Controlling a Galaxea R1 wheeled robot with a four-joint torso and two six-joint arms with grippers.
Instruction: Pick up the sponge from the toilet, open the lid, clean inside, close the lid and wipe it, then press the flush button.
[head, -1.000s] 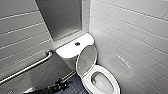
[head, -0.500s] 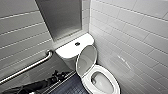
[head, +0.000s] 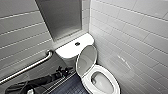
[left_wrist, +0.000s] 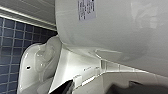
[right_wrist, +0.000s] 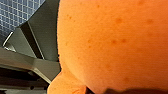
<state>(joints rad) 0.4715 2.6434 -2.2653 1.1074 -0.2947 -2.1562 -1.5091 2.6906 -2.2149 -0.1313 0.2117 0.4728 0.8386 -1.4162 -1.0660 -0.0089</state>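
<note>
Here the lid (head: 86, 58) stands raised before the tank (head: 72, 48), a grab bar (head: 32, 65) beside the left gripper (head: 62, 71); the sponge (right_wrist: 112, 42) lies close at the right wrist. How open the 2 grippers are, I cannot tell.

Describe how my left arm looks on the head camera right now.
The left arm is black all over, built of thick rounded segments with a slight sheen. A dark cable seems to loop beside it near its base. It narrows to a smaller, angular black tool. No markings can be made out.
</note>
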